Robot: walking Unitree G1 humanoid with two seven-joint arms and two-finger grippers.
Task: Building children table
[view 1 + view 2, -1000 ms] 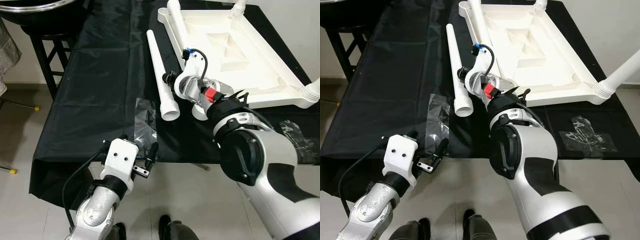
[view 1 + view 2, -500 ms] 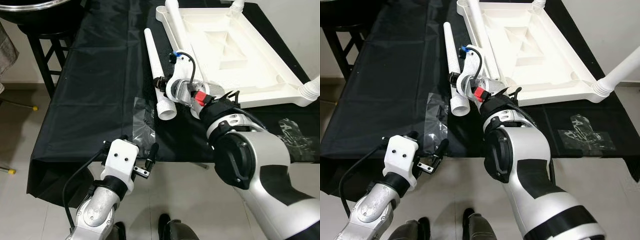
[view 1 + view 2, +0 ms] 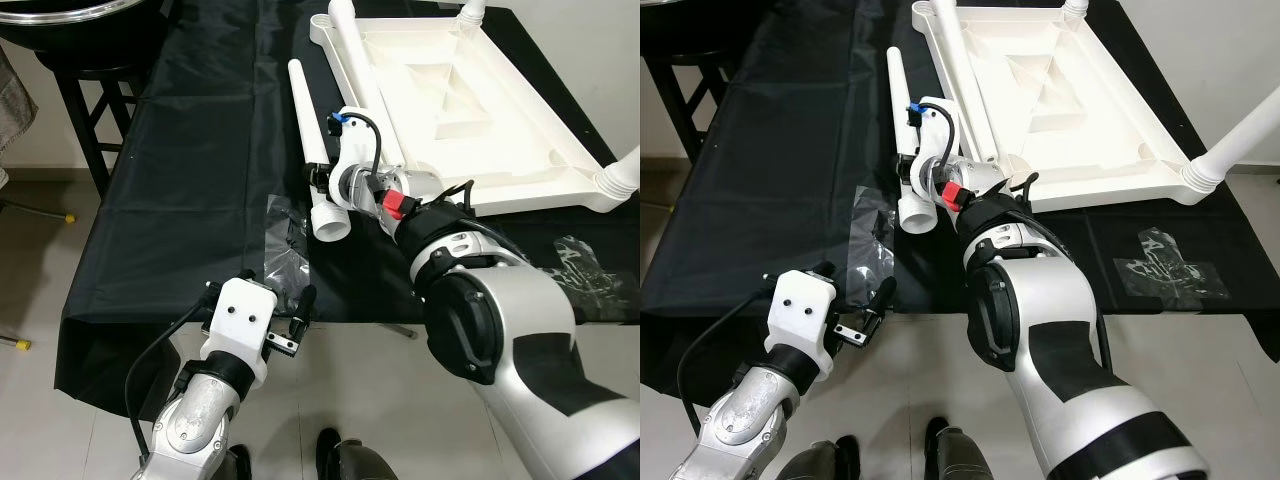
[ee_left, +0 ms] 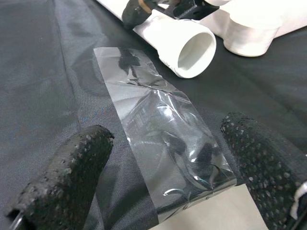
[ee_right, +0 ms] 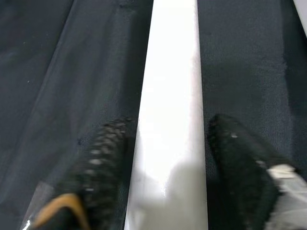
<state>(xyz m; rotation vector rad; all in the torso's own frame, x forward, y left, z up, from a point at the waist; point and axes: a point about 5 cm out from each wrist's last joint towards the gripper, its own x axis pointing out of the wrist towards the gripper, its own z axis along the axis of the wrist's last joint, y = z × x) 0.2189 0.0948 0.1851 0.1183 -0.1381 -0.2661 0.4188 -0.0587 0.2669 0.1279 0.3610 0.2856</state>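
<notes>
A white children's table top (image 3: 500, 110) lies upside down on a black cloth (image 3: 190, 170). Legs stand fitted at its corners, one at the far left (image 3: 355, 50) and one at the right (image 3: 625, 175). A loose white leg (image 3: 310, 130) lies on the cloth beside it, open wide end toward me. My right gripper (image 3: 320, 180) is open around this leg near the wide end, with fingers (image 5: 105, 158) clear of both its sides. My left gripper (image 4: 165, 139) hangs open at the cloth's front edge, over a clear plastic bag (image 4: 163, 124). An empty corner socket (image 4: 249, 33) sits beside the leg's end.
A black stool (image 3: 100, 90) with a metal bowl stands at the back left. A second clear bag (image 3: 590, 270) lies on the cloth at the right. The cloth's front edge (image 3: 200, 330) drops to a tiled floor (image 3: 50, 430).
My right gripper has shifted a little left and down at the loose leg. The left arm has stayed put.
</notes>
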